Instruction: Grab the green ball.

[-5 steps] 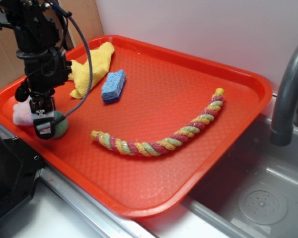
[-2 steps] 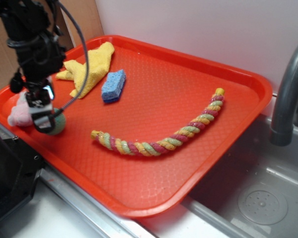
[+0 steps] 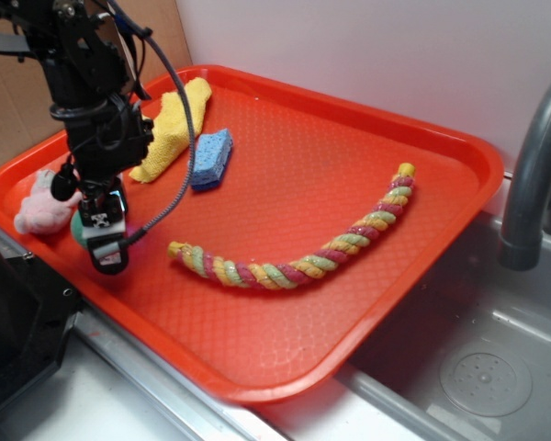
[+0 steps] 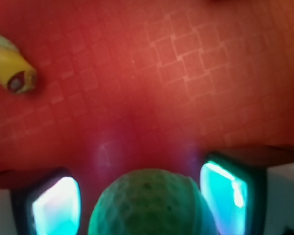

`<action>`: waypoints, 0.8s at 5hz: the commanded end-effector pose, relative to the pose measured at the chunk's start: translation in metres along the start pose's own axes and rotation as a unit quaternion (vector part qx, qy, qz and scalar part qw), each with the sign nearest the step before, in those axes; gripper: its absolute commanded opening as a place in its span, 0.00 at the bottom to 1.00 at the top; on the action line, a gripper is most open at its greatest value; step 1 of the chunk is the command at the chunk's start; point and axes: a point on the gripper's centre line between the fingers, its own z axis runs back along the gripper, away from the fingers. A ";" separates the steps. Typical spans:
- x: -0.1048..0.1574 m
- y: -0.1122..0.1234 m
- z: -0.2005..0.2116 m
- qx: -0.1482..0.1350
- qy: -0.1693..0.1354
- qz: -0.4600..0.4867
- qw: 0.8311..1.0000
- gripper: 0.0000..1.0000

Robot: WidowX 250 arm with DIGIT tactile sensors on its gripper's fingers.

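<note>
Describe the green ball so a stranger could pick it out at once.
Start at the red tray and go to its near-left corner, where the black gripper hangs. The green ball sits between its fingers, beside the pink plush toy. It alone is a round, teal-green, dimpled sphere.

A plain white wall [image 3: 367,55] rises behind a steel sink [image 3: 477,367] with a grey faucet [image 3: 533,165].

This looks like a mock kitchen set up for robot trials. A grey faucet [image 3: 533,175] curves over a steel sink [image 3: 459,367] with a round drain [image 3: 485,377], and an orange tray [image 3: 367,184] sits beside it. A blue sponge [image 3: 210,158] and yellow cloth [image 3: 170,129] suit dishwashing.
</note>
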 end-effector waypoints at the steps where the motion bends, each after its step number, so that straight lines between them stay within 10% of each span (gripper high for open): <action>1: 0.000 -0.001 0.028 0.039 0.010 0.028 0.999 0.00; 4: -0.017 0.017 0.184 0.124 -0.085 0.311 0.939 0.00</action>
